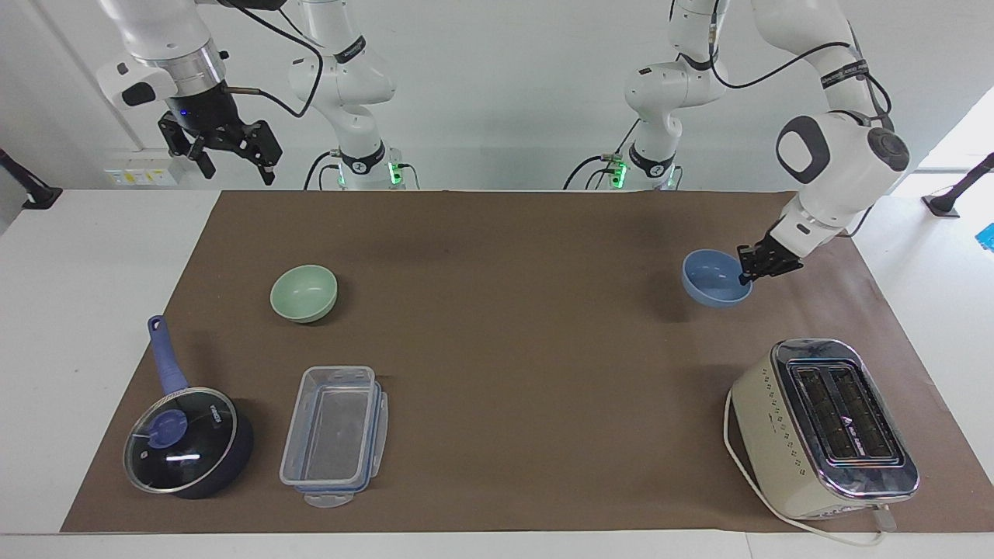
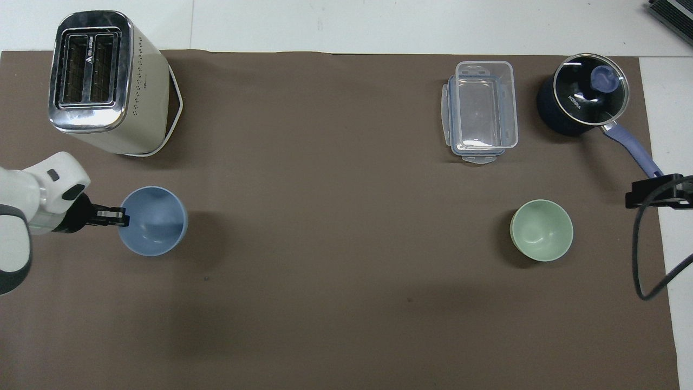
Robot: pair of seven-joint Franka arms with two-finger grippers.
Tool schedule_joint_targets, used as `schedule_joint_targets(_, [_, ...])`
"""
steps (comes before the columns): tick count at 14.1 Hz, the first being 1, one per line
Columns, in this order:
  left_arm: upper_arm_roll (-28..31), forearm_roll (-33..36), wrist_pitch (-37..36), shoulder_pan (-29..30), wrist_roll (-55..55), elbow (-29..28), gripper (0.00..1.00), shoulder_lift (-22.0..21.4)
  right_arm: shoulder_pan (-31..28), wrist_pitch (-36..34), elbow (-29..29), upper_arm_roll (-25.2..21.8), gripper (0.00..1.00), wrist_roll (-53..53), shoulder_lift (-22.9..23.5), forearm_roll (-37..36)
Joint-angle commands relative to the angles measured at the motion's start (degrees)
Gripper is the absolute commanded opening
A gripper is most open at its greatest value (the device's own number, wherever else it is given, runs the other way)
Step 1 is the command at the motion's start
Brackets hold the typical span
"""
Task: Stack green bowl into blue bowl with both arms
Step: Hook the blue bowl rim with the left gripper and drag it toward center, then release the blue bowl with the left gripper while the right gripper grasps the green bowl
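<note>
The blue bowl (image 1: 710, 281) (image 2: 156, 223) hangs a little above the brown mat, toward the left arm's end of the table. My left gripper (image 1: 747, 273) (image 2: 122, 216) is shut on its rim, on the side facing that end. The green bowl (image 1: 304, 292) (image 2: 541, 229) stands upright on the mat toward the right arm's end, with nothing touching it. My right gripper (image 1: 239, 167) (image 2: 652, 192) is open and waits high above the table edge at its own end, well clear of the green bowl.
A cream toaster (image 1: 823, 427) (image 2: 103, 81) stands farther from the robots than the blue bowl. A clear lidded container (image 1: 334, 435) (image 2: 482, 111) and a dark blue saucepan (image 1: 186, 439) (image 2: 584, 100) with a glass lid sit farther out than the green bowl.
</note>
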Motion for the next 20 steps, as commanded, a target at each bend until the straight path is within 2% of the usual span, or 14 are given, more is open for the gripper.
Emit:
schedule_joint_targets(1, [0.7, 0.0, 0.5, -9.3, -12.0, -1.3, 0.0, 0.4, -2.3, 3.3, -4.4, 0.2, 1.0, -3.4, -1.2, 1.6])
schedule_joint_targets(6, [0.5, 0.0, 4.4, -24.7, -29.3, -1.3, 0.0, 2.9, -4.2, 12.8, -11.9, 0.1, 1.0, -9.2, -0.8, 1.5])
schedule_joint_targets(9, [0.5, 0.0, 11.9, -32.4, -38.6, -1.3, 0.0, 7.0, -5.5, 21.1, -18.6, 0.1, 1.0, -12.1, 0.5, 1.5])
schedule_joint_targets(11, [0.4, -0.5, 14.1, -34.5, -40.4, -1.3, 0.0, 7.3, -5.9, 25.9, -22.3, 0.1, 1.0, -12.9, 2.2, 1.5])
schedule_joint_targets(16, [0.4, -0.7, 13.5, -37.4, -40.5, -2.6, 0.01, 7.1, -6.8, 40.4, -31.7, 0.2, 1.0, -15.5, 6.1, 1.8])
schedule_joint_targets(18, [0.4, -0.7, 13.2, -38.1, -40.4, -3.0, 0.29, 7.2, -7.4, 46.6, -34.7, 0.2, 1.0, -19.4, 8.8, 5.8])
schedule_joint_targets(19, [0.4, -0.7, 13.2, -38.1, -40.3, -2.5, 0.36, 7.5, -7.7, 48.5, -35.7, 0.2, 1.0, -21.5, 9.6, 7.1])
schedule_joint_targets(20, [0.5, -0.7, 13.2, -38.0, -40.1, -1.8, 0.5, 7.6, -7.9, 49.3, -36.2, 0.2, 1.0, -22.9, 10.0, 7.8])
